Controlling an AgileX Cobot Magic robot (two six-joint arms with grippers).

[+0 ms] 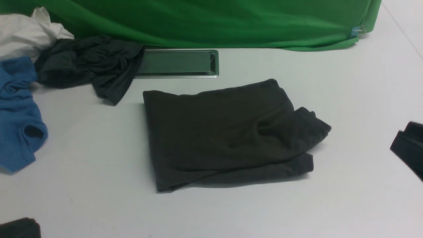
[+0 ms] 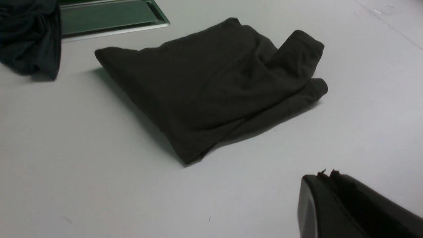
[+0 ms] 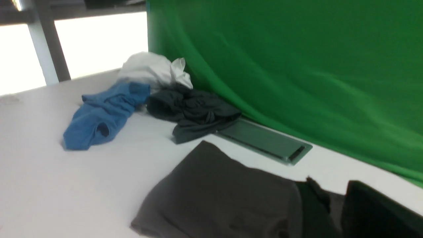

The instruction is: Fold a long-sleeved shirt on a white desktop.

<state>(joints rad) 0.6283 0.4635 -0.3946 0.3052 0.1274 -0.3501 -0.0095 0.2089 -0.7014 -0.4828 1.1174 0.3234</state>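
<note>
At the far left of the counter (image 1: 82,148) lies a heap of other clothes: a blue shirt (image 1: 16,115), a white garment (image 1: 26,33) behind it and a grey garment (image 1: 89,66) whose edge covers one end of the hatch (image 1: 175,62). They seem pushed there so that the middle stays free for the work. The left pincer (image 2: 327,180) is held well above the counter, apart from all cloth; its jaws are together and hold nothing, which suits an arm that has finished its part. In the middle, just in front of the hatch but not touching it, the shirt (image 1: 218,132) lies flat as a compact, roughly square packet of several layers. Its left edge is a clean fold, while on the right side two cuffs (image 1: 314,125) stick out a little, one above the other, probably because the sleeves were laid inside. The folding looks almost complete, perhaps only these ends need tidying. The right pincer (image 1: 408,147) is at the right edge, near the cuffs but clear of them; its jaws are partly open. The green backdrop (image 1: 231,19) closes the scene behind.
</note>
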